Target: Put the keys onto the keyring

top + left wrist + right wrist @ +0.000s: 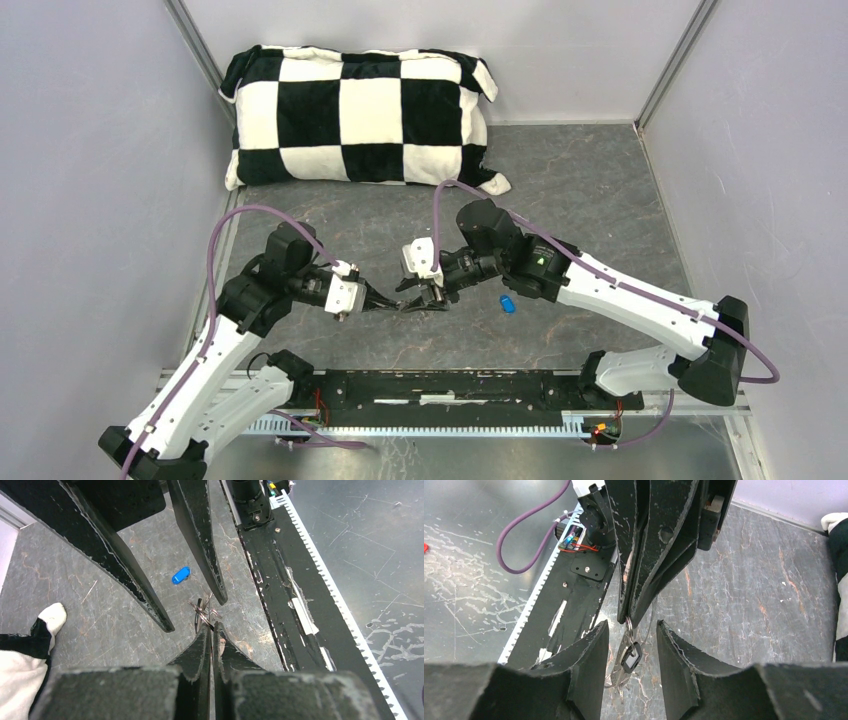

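Nearest the arm bases runs the black rail (450,385); just beyond it the two tools meet tip to tip over the grey surface (590,190). The left tool (211,630) is clamped tight on the keyring (202,611), whose thin wire juts past its tips, high over the surface. The right tool (631,625) stands open, a finger on either side of the black key (630,658) without touching it. That key hangs just under the left tool's tips, at the wire; it looks threaded on, though I cannot be sure. The blue key (507,304) lies loose on the surface beside the right wrist, apart from the ring, but I judge its turn is not next: the right tool must first close on the black key and the ring. Only the right wrist view shows the black key; the left wrist view shows the wire and the blue key; from above the ring is hidden. Farthest back lies the chequered pillow (360,115).
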`<state>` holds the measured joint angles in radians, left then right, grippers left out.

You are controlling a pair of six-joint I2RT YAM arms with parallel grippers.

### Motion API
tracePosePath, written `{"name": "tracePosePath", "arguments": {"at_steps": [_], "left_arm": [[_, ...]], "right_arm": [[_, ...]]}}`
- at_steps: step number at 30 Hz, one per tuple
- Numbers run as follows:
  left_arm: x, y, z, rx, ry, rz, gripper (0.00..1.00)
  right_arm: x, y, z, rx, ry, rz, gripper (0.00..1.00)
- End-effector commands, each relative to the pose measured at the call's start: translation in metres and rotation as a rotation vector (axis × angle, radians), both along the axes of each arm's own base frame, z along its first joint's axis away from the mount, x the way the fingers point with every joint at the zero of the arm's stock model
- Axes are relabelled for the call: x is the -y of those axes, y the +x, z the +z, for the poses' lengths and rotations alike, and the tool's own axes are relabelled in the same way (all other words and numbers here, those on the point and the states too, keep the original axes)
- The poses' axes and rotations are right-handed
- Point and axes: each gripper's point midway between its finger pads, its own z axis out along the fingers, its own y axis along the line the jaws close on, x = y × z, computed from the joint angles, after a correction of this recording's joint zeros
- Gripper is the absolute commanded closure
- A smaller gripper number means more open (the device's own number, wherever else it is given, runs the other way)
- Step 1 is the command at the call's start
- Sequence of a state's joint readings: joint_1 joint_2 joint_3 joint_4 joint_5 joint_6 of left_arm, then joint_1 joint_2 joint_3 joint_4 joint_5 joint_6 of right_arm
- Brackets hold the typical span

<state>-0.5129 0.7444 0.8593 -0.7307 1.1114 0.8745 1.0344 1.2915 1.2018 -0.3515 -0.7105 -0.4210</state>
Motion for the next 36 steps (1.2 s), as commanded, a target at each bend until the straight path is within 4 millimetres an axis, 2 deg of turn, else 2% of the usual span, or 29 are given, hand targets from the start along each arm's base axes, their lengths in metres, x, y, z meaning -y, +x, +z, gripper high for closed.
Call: {"name": "tracePosePath", "arguments": {"at_steps": [1,7,11,14,15,16,17,21,25,33,36], "left_arm": [[0.003,-0.006,0.027,0.078,-0.065,-0.055,0.98],[0.003,-0.006,0.030,0.084,-0.068,-0.053,0.98],[0.003,-0.004,0.026,0.084,-0.059,-0.043,0.98],[0.000,0.007,0.019,0.109,-0.023,0.010,0.98],[-0.002,0.012,0.015,0.123,-0.005,0.038,0.93],[-0.003,0.018,0.012,0.141,0.013,0.066,0.79],[-0.006,0.024,0.010,0.157,0.032,0.096,0.70],[-0.013,0.043,0.003,0.229,0.091,0.177,0.59],[-0.015,0.054,0.004,0.242,0.108,0.216,0.58],[-0.007,0.041,-0.007,0.126,0.090,0.160,0.63],[-0.005,0.042,-0.006,0.105,0.055,0.191,0.63]], "right_arm": [[-0.005,0.003,0.002,0.031,0.023,0.000,0.55],[-0.005,0.002,-0.003,0.016,0.009,0.010,0.72],[-0.004,0.000,-0.002,0.010,0.005,0.019,0.99],[-0.001,0.003,-0.004,0.015,-0.015,-0.014,1.00],[0.001,0.007,-0.005,0.016,-0.027,-0.038,1.00],[0.002,0.010,-0.007,0.017,-0.044,-0.063,1.00],[0.003,0.014,-0.009,0.015,-0.060,-0.086,1.00],[0.006,0.025,-0.021,0.002,-0.140,-0.157,1.00],[0.003,0.028,-0.026,0.000,-0.187,-0.181,1.00],[-0.007,0.031,-0.016,-0.012,-0.166,-0.194,1.00],[-0.009,0.029,-0.010,-0.021,-0.140,-0.191,1.00]]}}
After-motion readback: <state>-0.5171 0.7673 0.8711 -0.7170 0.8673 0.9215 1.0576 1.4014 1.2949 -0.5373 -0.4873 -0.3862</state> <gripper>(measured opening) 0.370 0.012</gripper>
